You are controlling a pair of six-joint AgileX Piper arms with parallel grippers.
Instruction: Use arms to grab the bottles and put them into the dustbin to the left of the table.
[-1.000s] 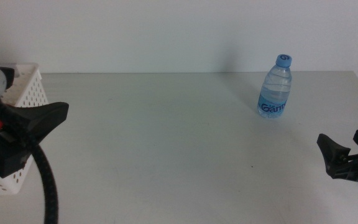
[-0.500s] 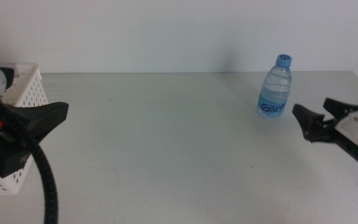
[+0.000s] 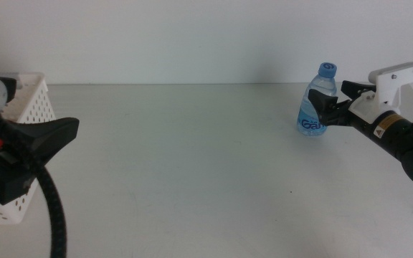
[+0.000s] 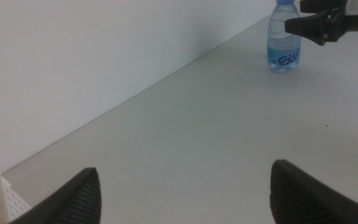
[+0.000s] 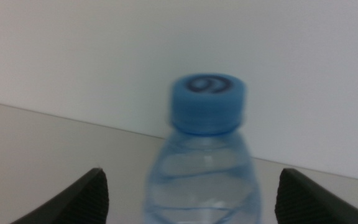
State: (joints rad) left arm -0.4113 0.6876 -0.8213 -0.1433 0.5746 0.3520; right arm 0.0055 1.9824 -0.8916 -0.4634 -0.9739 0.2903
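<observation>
At far right of surface (image 3: 192, 165), right end effector (image 3: 333, 106) open just short of water bottle (image 3: 317, 109); should've centred on body before clamping.

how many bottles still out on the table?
1: the water bottle stands upright at the table's far right, just ahead of the open fingers of the right gripper. Any others may be hidden inside the dustbin.

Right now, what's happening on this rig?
The right claw is at the water bottle, open, with the bottle standing upright just ahead of its jaws near the table's far right; nothing is gripped yet. The left claw waits, open, over the dustbin at the table's left side. The bottle has not yet gone into the dustbin.
</observation>
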